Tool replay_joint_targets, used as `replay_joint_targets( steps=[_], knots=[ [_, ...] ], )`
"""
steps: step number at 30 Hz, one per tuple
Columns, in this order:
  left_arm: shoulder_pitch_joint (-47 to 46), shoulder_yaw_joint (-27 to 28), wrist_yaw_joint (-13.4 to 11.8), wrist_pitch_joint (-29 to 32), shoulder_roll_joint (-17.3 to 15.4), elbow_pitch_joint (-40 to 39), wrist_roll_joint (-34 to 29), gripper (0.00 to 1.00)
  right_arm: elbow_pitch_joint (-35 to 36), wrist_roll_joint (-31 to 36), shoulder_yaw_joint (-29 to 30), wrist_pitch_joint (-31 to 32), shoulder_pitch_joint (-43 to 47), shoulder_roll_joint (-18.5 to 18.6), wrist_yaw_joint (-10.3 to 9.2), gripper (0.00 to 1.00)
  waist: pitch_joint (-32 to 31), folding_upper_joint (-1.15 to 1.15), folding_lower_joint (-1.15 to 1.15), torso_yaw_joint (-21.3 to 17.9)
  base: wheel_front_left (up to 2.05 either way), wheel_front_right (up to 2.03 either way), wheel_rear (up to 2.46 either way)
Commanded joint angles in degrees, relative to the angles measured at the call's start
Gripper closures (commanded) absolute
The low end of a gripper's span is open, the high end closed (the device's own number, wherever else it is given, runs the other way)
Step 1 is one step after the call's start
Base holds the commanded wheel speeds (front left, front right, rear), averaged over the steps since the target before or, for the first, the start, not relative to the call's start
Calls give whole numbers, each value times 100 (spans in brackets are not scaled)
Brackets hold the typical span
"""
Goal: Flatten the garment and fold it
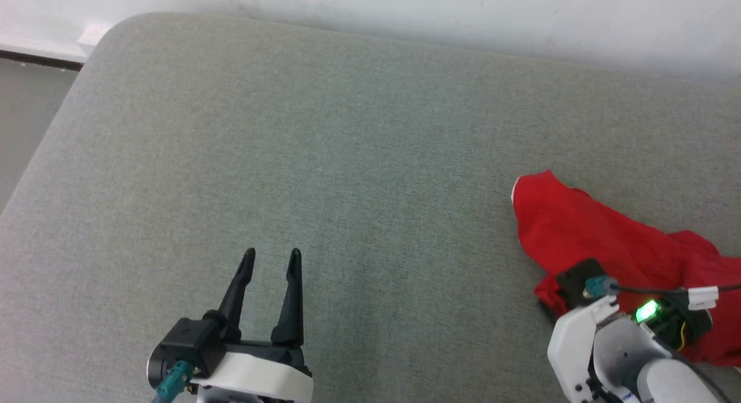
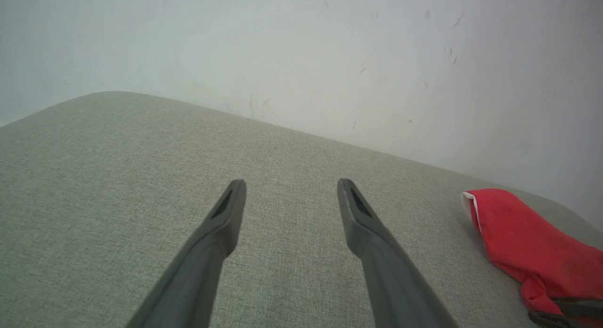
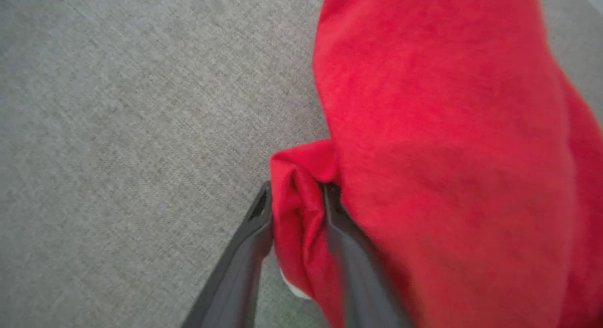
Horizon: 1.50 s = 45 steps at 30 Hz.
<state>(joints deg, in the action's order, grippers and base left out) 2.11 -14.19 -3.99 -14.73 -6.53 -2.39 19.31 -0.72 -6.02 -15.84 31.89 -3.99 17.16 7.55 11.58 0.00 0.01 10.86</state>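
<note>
Grey surface (image 1: 347, 131) carries crumpled shorts (image 1: 579, 229) at right; left claw (image 1: 272, 253) gapes empty, right claw (image 3: 297, 191) is closing on a small fold, which may slip when pulled.

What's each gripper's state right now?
Left gripper: open, holding nothing.
Right gripper: jaws half open, closing on a fold of the garment.

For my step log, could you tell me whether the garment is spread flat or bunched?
Bunched: the garment lies crumpled on the cushion, one fold between the fingers of the right gripper.
</note>
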Motion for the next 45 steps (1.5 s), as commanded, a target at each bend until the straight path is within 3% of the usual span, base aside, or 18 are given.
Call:
replay_joint_targets(
  steps=[1,6,11,21,24,30,31,32,33,40,45],
  knots=[
    [-82,31,60,-26,29,10,-36,0,-102,10,-18,-40,-73,-5,-6,100,-21,0,-1,-24,0,0,0],
    [-49,90,91,-26,38,16,-58,0,-48,-286,22,-274,-437,-167,-6,100,-143,0,-1,-146,0,0,0],
    [3,125,111,-27,40,17,-72,0,527,-1026,-108,-43,-583,-157,-6,100,-271,0,-1,-270,0,0,0],
    [72,112,173,-27,52,39,-55,0,2037,-2881,-856,1574,657,730,-6,100,-299,0,-1,-507,0,0,0],
    [73,94,190,-27,58,70,-53,0,2126,-3093,-858,2008,1125,1086,-6,100,-294,0,-1,-554,0,0,0],
    [67,60,222,-27,46,145,-42,0,1966,-3106,-765,2602,1716,1375,-6,100,-358,0,-1,-587,0,0,0],
    [72,56,225,-26,38,153,-38,0,2006,-3054,-755,2512,1698,1334,-6,64,-372,0,-1,-590,0,0,0],
    [77,57,224,-23,29,158,-33,0,2028,-3006,-711,2370,1667,1248,-6,8,-389,0,-1,-597,0,0,0],
    [84,59,223,-17,17,160,-29,0,2058,-2963,-695,2228,1617,1169,-6,0,-410,0,-1,-604,0,0,0],
    [153,86,189,39,-73,100,-5,0,2296,-2715,-221,727,915,458,-6,0,-533,0,-1,-672,0,0,0],
    [140,56,177,41,-67,51,12,0,1986,-1897,396,79,458,183,-6,0,-509,0,-1,-657,0,0,0]
  ],
)
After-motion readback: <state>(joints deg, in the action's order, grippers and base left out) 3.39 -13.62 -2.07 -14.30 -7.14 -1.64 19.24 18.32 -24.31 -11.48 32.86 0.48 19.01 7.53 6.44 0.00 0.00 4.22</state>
